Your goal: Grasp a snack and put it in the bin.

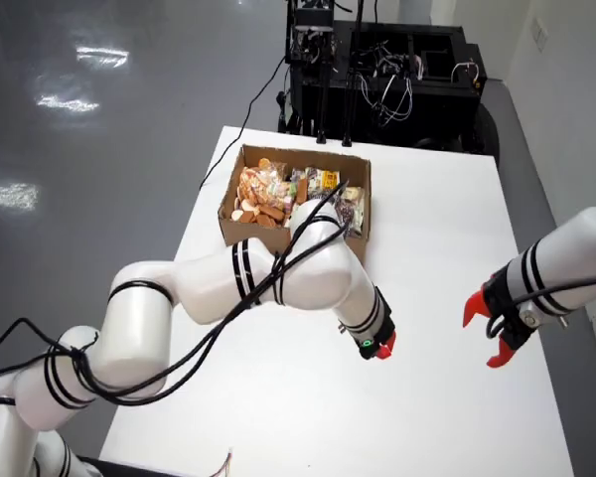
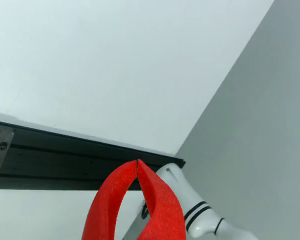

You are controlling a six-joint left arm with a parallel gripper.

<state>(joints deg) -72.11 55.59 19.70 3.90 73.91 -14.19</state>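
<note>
The snacks (image 1: pixel 278 192) all lie in one cardboard box (image 1: pixel 240 227) at the far end of the white counter (image 1: pixel 437 258) — a heap of orange-brown round pieces in its left part as the overhead view shows it, darker wrapped packets in its right part. They are too jumbled to count singly. I see no loose snack on the counter, and no second container that would serve as a bin.

The working arm bends across the box's near side, its hand (image 1: pixel 379 347) low over bare counter, near the box but clear of it. In the hand-mounted view the two red fingers (image 2: pixel 160 200) meet at their tips with nothing between them — closed and empty.

So the step, as I judge it, is the very start: nothing grasped yet. The next move calls for parting the fingers, swinging back over the box and descending on one packet.

A second arm (image 1: pixel 561 263) stands at the right, its red hand (image 1: pixel 492 333) spread apart.

Count: one box, two arms.
</note>
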